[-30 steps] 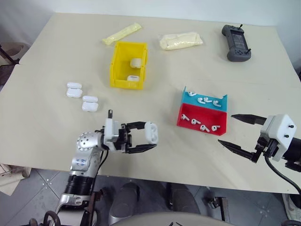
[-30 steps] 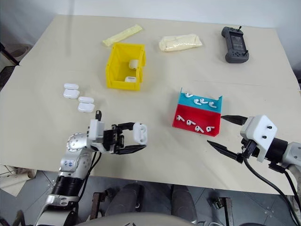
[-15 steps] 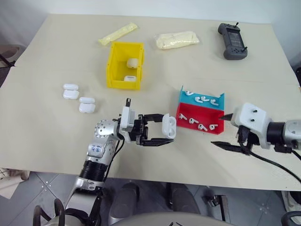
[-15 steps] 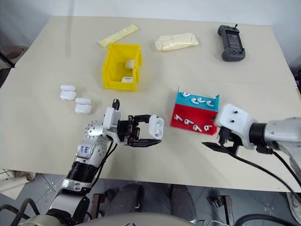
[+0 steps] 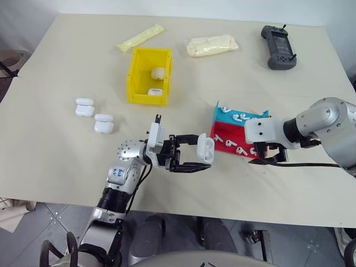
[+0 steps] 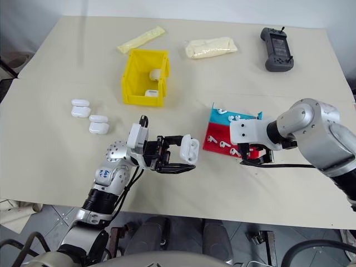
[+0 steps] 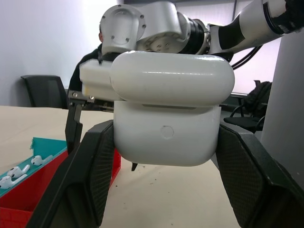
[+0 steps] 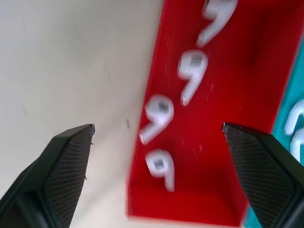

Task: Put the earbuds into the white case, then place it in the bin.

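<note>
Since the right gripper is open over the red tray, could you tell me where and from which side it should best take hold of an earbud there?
Probably from straight above, open right gripper straddling one earbud in the red tray. Pinch its rounded head: the buds lie flat, close together, and their stems are thin. Choose one away from the tray wall.

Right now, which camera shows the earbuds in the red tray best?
The right wrist view: four earbuds lie in the red tray, framed by the open right gripper. Both eye views show them tiny, partly behind that gripper; the left wrist view catches a tray corner.
</note>
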Controlling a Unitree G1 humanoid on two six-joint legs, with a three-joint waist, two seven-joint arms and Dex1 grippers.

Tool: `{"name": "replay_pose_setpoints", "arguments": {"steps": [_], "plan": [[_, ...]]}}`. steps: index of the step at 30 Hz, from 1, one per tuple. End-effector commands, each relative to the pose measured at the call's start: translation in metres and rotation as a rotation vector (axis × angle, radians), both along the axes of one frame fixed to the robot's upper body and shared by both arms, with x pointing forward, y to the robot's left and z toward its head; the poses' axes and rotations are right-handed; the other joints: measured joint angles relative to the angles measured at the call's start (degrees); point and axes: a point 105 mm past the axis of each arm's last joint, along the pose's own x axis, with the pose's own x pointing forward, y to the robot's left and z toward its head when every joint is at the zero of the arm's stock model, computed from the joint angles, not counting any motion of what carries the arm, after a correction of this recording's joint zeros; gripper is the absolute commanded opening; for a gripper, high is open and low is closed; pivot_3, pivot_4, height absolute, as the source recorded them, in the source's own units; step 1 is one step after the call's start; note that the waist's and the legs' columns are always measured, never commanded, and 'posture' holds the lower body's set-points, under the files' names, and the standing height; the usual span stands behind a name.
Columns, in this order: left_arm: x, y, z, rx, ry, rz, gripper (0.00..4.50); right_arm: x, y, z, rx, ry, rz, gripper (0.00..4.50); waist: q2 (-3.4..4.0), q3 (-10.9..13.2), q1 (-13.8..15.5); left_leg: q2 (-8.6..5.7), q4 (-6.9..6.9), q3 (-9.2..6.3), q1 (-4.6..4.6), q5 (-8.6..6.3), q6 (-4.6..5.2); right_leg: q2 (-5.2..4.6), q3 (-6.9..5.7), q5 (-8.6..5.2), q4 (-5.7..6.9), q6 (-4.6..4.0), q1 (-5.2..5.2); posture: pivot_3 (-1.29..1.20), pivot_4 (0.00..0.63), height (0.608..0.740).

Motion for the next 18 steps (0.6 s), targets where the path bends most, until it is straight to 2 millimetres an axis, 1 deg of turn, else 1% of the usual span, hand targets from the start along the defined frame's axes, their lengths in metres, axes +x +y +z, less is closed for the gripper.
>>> {"name": "replay_pose_setpoints", "arguments": {"steps": [1,7,8,9,13,18], "plan": [[-0.004,-0.002,0.010,-0.015,-0.042,-0.004,2.82,0.006,-0.001,0.002,-0.048,-0.028,0.049,4.50,0.00,0.0,0.0,0.01,0.00,0.00,0.00,0.00,0.00,0.01,0.00,0.00,0.00,0.00,0.00,0.00,0.150,0.740],[-0.005,-0.003,0.013,-0.022,-0.042,0.013,2.82,0.016,-0.011,-0.005,-0.120,-0.059,0.068,4.50,0.00,0.0,-0.1,0.00,0.00,0.03,0.00,0.01,-0.02,0.01,0.07,0.00,0.08,0.00,-0.08,0.00,0.150,0.740],[-0.005,-0.003,0.013,-0.024,-0.041,0.016,2.82,0.016,-0.012,-0.006,-0.122,-0.057,0.074,4.10,0.00,0.0,-0.1,0.00,0.00,0.04,0.00,0.01,-0.02,0.01,0.08,0.00,0.08,0.00,-0.10,0.00,0.150,0.740],[-0.005,-0.003,0.014,-0.025,-0.040,0.018,2.82,0.016,-0.012,-0.007,-0.126,-0.055,0.080,3.90,0.00,0.0,-0.1,0.00,0.00,0.04,-0.01,0.01,-0.02,0.01,0.09,0.00,0.09,0.00,-0.11,0.00,0.150,0.740],[-0.006,-0.003,0.014,-0.028,-0.034,0.021,2.82,0.014,-0.013,-0.007,-0.147,-0.052,0.104,2.63,0.00,0.0,-0.1,0.00,0.01,0.07,-0.01,0.01,-0.02,0.01,0.12,0.00,0.11,0.00,-0.14,0.00,0.150,0.740],[-0.005,-0.003,0.015,-0.030,-0.031,0.025,2.82,0.015,-0.011,-0.008,-0.151,-0.054,0.125,2.63,0.00,0.0,-0.1,0.00,0.01,0.10,-0.02,0.01,-0.02,0.04,0.20,0.00,0.15,0.00,-0.21,0.00,0.150,0.740]]}}
